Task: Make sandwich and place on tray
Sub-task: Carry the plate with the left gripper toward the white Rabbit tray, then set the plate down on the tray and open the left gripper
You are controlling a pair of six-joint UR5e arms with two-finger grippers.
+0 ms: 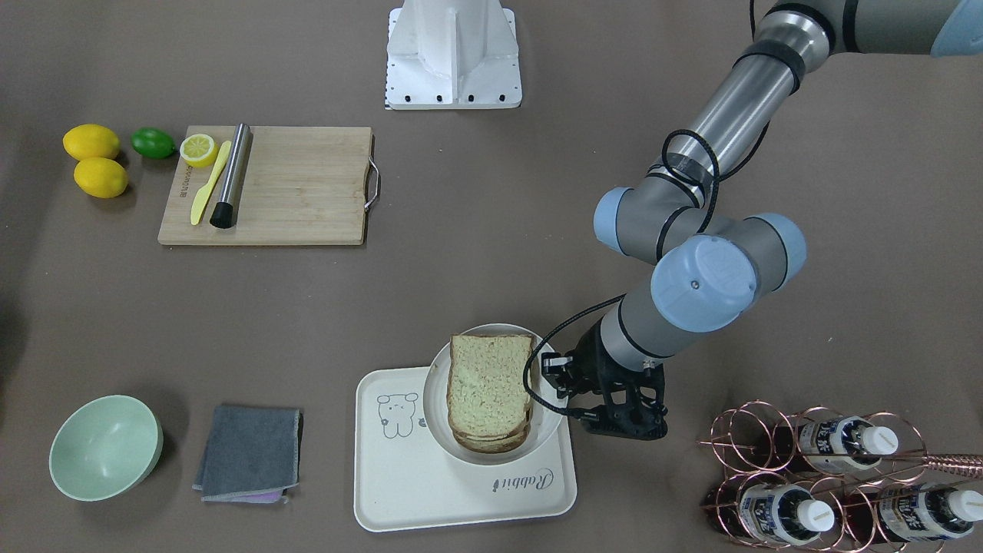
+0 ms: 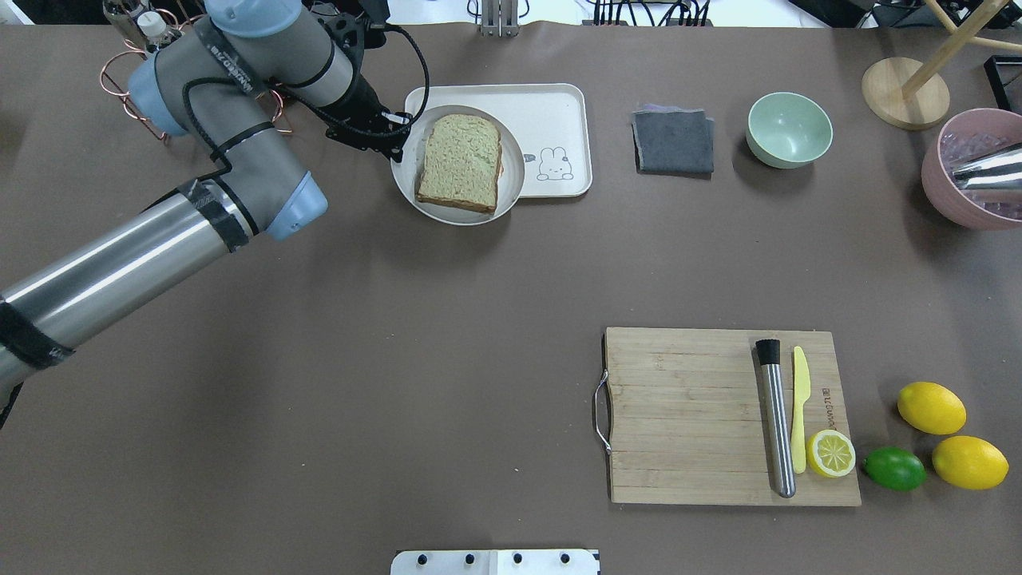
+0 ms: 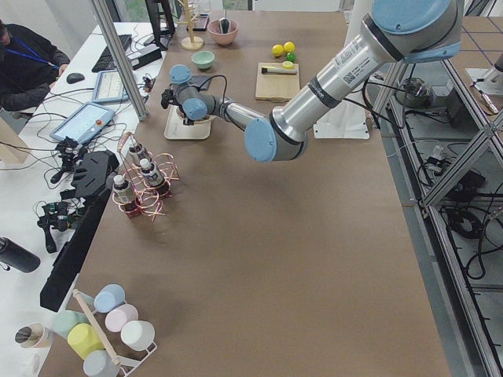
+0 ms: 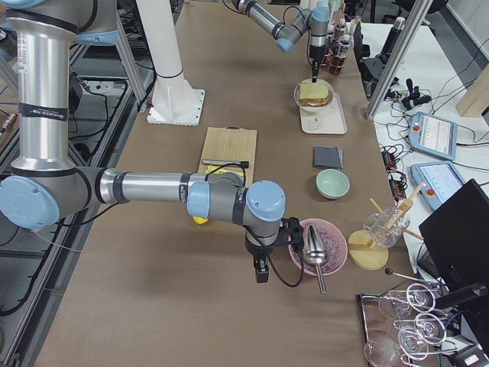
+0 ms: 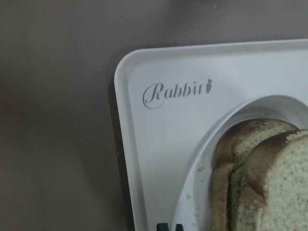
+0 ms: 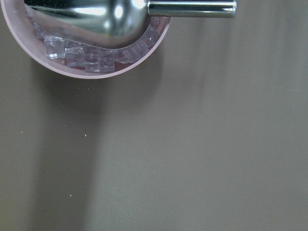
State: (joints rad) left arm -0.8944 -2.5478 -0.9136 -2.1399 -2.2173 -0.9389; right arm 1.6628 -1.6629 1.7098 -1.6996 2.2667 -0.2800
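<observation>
The sandwich (image 1: 490,388), two speckled bread slices with dark crust, lies on a small round white plate (image 1: 435,399). The egg is hidden between the slices. The plate is held up in the air, partly over the cream tray (image 1: 415,491), and overhangs the tray's edge on the robot's side. My left gripper (image 1: 556,384) is at the plate's rim; in the left wrist view its fingertips (image 5: 162,226) stand close together on that rim (image 5: 207,163). My right gripper (image 4: 262,267) shows only in the exterior right view, beside the pink bowl; I cannot tell if it is open or shut.
A copper bottle rack (image 1: 829,476) stands close by the left arm. A grey cloth (image 1: 249,452) and a green bowl (image 1: 104,445) lie beyond the tray. A cutting board (image 1: 292,188) holds a muddler, a knife and a lemon half. A pink bowl (image 2: 970,172) holds ice and a scoop.
</observation>
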